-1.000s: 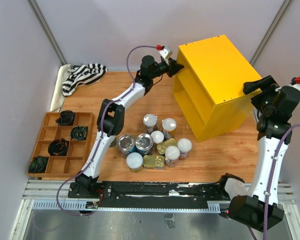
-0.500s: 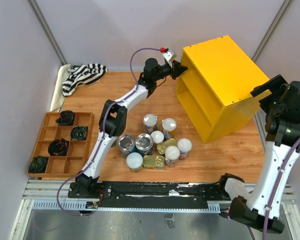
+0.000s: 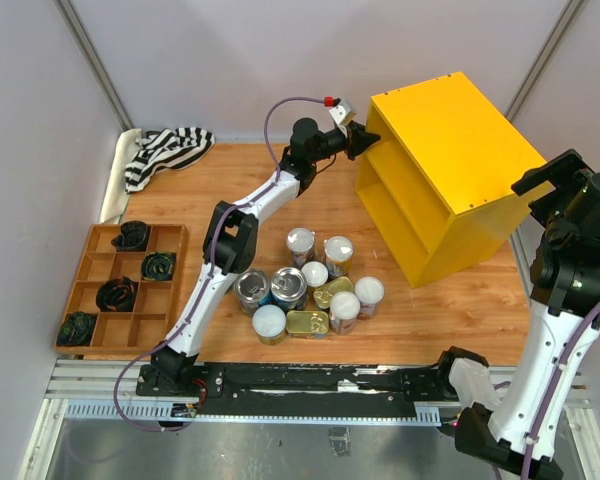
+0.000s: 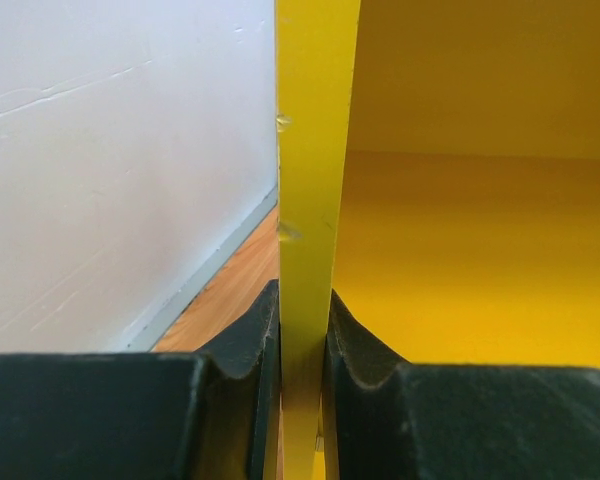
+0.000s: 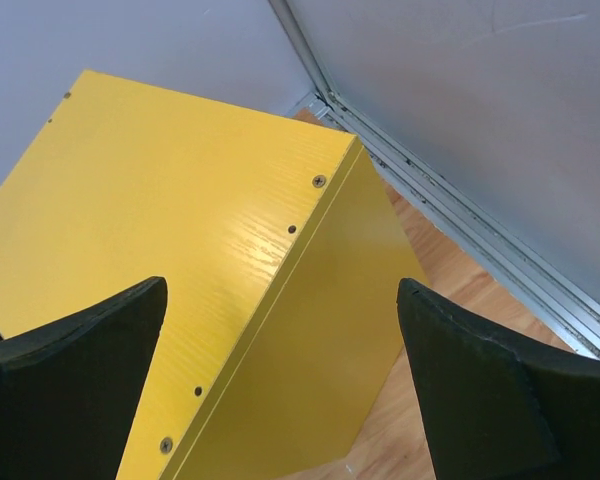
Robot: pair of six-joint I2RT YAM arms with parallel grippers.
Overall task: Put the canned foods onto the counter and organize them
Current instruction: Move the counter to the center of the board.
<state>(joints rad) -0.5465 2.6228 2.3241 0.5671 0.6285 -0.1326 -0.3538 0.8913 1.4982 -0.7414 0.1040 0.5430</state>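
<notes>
My left fingers pinch the counter's upright side panel. My right fingers hang spread above its top. The counter sits far right on the worktop, with the cans near it. I judge it rigid, smooth and bulky: grip panel edges.

Counter — smooth yellow, faint sheen; table — matt wood grain

Wooden table carries counter, cans; tray, striped cloth.
</notes>
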